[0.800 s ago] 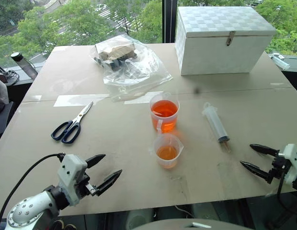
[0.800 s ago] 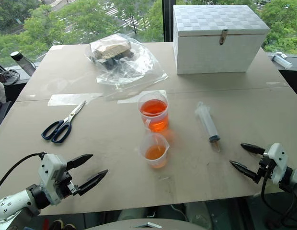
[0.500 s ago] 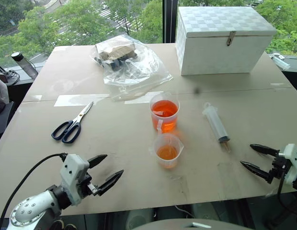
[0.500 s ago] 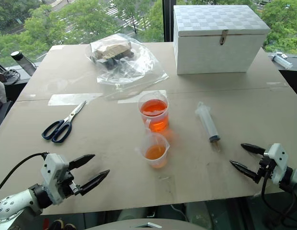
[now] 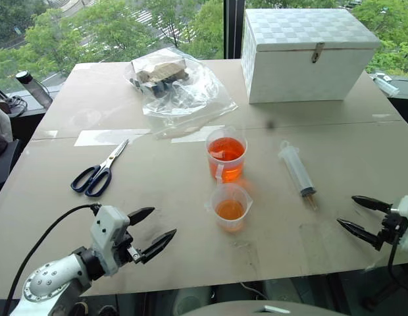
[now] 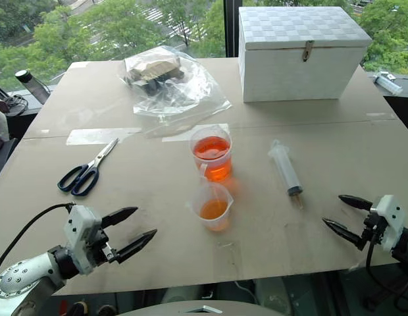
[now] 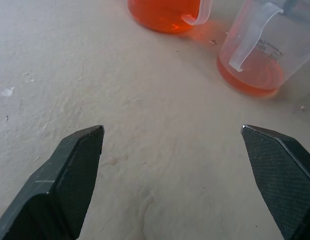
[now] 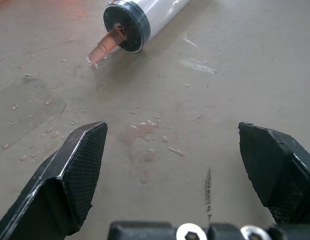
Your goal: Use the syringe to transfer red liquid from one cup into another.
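Note:
The taller beaker point(image 5: 225, 157), well filled with red liquid point(image 5: 225, 150), stands mid-table. Just in front of it is the shorter cup point(image 5: 230, 207), holding a shallow orange-red layer. To their right the syringe point(image 5: 297, 170) lies flat, orange tip toward me. My left gripper point(image 5: 163, 222) hovers open and empty near the front edge, left of the shorter cup; its wrist view shows the beaker point(image 7: 165, 12) and the shorter cup point(image 7: 255, 60) ahead. My right gripper point(image 5: 347, 210) is open and empty at the front right, short of the syringe tip point(image 8: 107, 42).
Blue-handled scissors point(image 5: 99, 172) lie at the left. A clear plastic bag point(image 5: 174, 85) of items and a white latched box point(image 5: 306, 52) sit at the back. Small wet droplets point(image 8: 145, 155) spot the table by the syringe tip. The table's front edge point(image 5: 256, 280) is close to both grippers.
My left gripper has moved a little to the right, toward the cups. The right gripper has drifted slightly to the right. Cups and syringe have not moved.

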Robot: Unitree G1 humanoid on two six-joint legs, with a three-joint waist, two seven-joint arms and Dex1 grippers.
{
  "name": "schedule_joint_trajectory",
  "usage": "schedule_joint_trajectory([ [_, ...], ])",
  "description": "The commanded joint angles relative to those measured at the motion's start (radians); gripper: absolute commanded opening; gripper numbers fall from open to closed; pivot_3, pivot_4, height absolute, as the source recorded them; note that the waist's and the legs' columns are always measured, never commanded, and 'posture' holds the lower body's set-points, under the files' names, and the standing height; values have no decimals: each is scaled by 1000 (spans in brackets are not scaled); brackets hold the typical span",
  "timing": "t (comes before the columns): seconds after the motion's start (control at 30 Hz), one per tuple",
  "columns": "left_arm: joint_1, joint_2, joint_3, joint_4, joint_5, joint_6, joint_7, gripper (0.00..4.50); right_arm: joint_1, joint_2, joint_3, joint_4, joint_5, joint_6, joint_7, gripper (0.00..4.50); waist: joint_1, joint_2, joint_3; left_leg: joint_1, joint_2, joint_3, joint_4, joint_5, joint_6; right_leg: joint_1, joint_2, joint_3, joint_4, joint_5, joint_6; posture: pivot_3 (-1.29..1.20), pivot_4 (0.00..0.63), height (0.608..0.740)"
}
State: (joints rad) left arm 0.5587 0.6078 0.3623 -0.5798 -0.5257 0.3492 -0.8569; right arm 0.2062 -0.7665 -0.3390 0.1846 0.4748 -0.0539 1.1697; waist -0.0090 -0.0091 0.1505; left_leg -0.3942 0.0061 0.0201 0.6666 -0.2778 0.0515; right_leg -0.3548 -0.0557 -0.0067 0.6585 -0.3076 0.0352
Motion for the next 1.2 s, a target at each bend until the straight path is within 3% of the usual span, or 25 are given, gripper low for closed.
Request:
schedule_joint_trajectory([
  [0.03, 8, 26, 49, -38, -39, 8, -12, 4500, -23, -24, -48, -53, 49, 58, -5, 4459, -1, 0, 0, 0, 0, 0, 0, 0, 0, 0, 0, 0, 0, 0, 0, 0, 150, 740],
  [0.27, -137, 135, 154, -134, -317, 187, 30, 4500, -178, -109, -2, -322, 150, 459, -150, 4459, 1, 2, 1, -1, 0, 0, 1, 0, 0, -1, 0, 0, 2, 1, 2, 0, 150, 740],
  [0.37, -205, 226, 173, -161, -431, 264, 16, 4500, -342, -157, 55, -399, 183, 693, -267, 4459, -2, 3, 2, -3, 0, -1, 1, 0, 0, -4, 0, 0, 3, 1, 2, 0, 150, 740],
  [0.5, -345, 347, 172, -149, -546, 334, 16, 4500, -622, -212, 235, -419, 157, 1051, -388, 4459, -4, 4, 3, -5, 0, 0, 0, 1, -2, -6, 0, 0, 2, 1, 2, 0, 150, 740],
  [0.63, -474, 398, 159, -120, -633, 380, 37, 4500, -873, -182, 401, -365, 88, 1388, -533, 4459, -3, 4, 4, -8, 0, 0, -1, 3, -5, -9, 0, -1, 1, 1, 2, 0, 150, 740],
  [0.73, -547, 430, 124, -110, -634, 395, 37, 4500, -1057, -63, 442, -260, 75, 1632, -611, 4459, -5, 4, 4, -13, 0, 0, -1, 3, -5, -14, 1, 0, 1, 1, 3, 0, 150, 740],
  [0.8, -597, 438, 88, -102, -620, 395, 32, 4500, -1159, -41, 547, -132, 113, 1668, -626, 4459, -5, 4, 4, -23, -1, 1, 2, 5, -7, -25, 1, 1, 5, 2, 3, 0, 150, 740],
  [0.93, -649, 426, 29, -98, -584, 390, 33, 4500, -1292, -8, 718, 64, 124, 1668, -649, 4459, -2, 3, 5, -24, -1, 1, 1, 5, -7, -25, 2, 0, 3, 2, 3, 0, 150, 740],
  [1.2, -644, 413, 37, -149, -586, 394, 71, 4500, -1504, 114, 889, 412, 119, 1668, -633, 4459, -10, 3, 5, -22, -1, 2, 2, 5, -7, -25, 3, 1, 6, 2, 4, 0, 150, 740],
])
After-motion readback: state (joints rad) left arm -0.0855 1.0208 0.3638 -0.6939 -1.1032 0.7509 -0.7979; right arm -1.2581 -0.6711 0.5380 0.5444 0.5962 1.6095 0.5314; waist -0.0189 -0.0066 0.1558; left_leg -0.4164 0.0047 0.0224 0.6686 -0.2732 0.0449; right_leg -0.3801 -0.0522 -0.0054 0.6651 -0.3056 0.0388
